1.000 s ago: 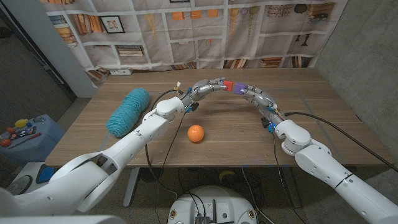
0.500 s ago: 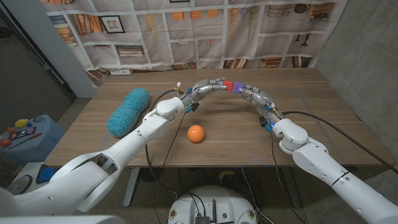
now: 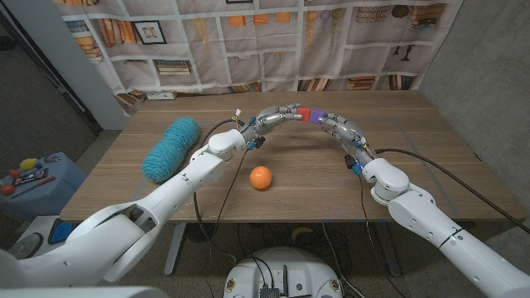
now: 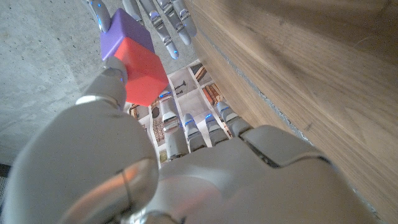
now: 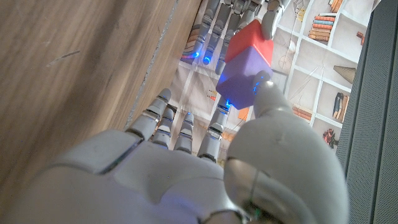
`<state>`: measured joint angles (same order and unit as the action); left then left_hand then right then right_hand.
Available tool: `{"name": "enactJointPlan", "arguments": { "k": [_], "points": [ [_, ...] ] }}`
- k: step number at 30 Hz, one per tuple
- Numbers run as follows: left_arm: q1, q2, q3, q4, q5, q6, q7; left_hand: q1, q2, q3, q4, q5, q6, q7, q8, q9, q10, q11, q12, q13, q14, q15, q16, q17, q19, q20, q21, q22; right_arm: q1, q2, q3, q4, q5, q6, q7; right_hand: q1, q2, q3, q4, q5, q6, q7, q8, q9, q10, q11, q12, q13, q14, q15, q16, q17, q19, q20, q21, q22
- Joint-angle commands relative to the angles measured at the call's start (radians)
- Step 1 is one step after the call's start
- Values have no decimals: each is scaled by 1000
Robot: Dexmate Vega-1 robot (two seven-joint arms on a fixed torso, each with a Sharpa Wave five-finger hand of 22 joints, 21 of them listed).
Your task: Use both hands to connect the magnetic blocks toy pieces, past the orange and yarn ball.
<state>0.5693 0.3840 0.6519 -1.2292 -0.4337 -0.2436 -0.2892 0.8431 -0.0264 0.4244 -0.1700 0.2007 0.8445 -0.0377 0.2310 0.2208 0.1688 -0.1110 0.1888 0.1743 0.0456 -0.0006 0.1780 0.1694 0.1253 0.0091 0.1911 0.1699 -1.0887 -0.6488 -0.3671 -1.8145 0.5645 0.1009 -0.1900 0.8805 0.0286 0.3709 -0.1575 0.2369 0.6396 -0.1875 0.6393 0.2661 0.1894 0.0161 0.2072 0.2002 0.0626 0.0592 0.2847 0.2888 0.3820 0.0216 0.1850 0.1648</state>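
On the desk, the teal yarn ball lies at the left and the orange sits nearer the middle, both in front of the work. Beyond them the left hand grips the red block and the right hand grips the purple block, their faces touching, seemingly so the magnets can join.

Both arms are glossy white rounded shells with bulbous joint housings. The left hand and right hand are silver-grey metal, their segmented fingers lit by small blue lights. Black cables trail from each wrist along the forearms.
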Motion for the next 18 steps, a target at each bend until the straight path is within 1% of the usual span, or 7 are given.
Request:
{"name": "enactJointPlan", "arguments": {
  "k": [1,3,9,13,14,16,18],
  "points": [
    [-3,9,4,-6,3,13,-13,25,33,-6,1,9,11,-43,-13,2,-13,9,-3,4,-12,6,-3,2,-8,4,-2,4,0,3,1,8,6,8,4,12,51,-4,2,6,117,64,51,4,6,6,3,2,8,1,-1,3,2,5,6,3],
    [-2,9,3,-6,1,13,-14,24,32,-8,2,10,-2,-45,-17,2,-16,10,-4,4,-14,5,-2,2,-11,4,-3,4,0,2,1,6,6,3,0,11,51,-5,2,6,117,64,51,3,7,7,3,2,8,1,-2,3,1,5,6,3],
    [0,11,1,-10,0,9,-14,20,32,-12,5,9,-34,-37,-29,2,-27,14,-5,4,-20,8,-3,2,-16,7,-3,4,-1,2,0,3,4,1,-3,10,52,-6,1,7,118,65,50,1,7,8,2,2,8,1,-2,3,2,5,6,3],
    [1,13,0,-17,-3,14,-15,14,32,-15,7,9,-43,-33,-31,2,-28,20,-4,4,-24,12,-3,2,-17,7,-3,4,-4,1,-1,-2,1,-4,-9,10,53,-6,1,8,120,65,51,-1,8,7,2,2,9,1,-2,3,2,5,6,3],
    [1,13,0,-17,-2,13,-15,11,32,-17,8,9,-47,-28,-32,2,-29,22,-3,4,-25,14,-3,2,-18,8,-3,4,-4,1,-2,1,-2,5,-4,10,53,-6,1,8,121,65,51,-1,8,7,2,2,8,1,-2,4,2,5,6,3],
    [2,13,0,-20,0,13,-12,9,32,-18,9,8,-44,-27,-31,2,-28,27,-2,4,-25,13,-2,2,-18,8,-3,4,-5,-2,-2,-8,-8,-9,-17,10,54,-7,1,9,120,64,50,-2,8,7,2,2,8,0,-2,4,1,5,5,3],
    [2,14,0,-24,-1,16,-11,7,33,-19,10,8,-42,-27,-30,2,-28,31,-2,4,-24,13,-1,2,-18,8,-3,4,-6,-3,-3,-7,-12,-3,-15,9,54,-7,1,9,120,64,50,-2,8,7,2,2,8,1,-2,4,1,6,5,3]
  ]
}}
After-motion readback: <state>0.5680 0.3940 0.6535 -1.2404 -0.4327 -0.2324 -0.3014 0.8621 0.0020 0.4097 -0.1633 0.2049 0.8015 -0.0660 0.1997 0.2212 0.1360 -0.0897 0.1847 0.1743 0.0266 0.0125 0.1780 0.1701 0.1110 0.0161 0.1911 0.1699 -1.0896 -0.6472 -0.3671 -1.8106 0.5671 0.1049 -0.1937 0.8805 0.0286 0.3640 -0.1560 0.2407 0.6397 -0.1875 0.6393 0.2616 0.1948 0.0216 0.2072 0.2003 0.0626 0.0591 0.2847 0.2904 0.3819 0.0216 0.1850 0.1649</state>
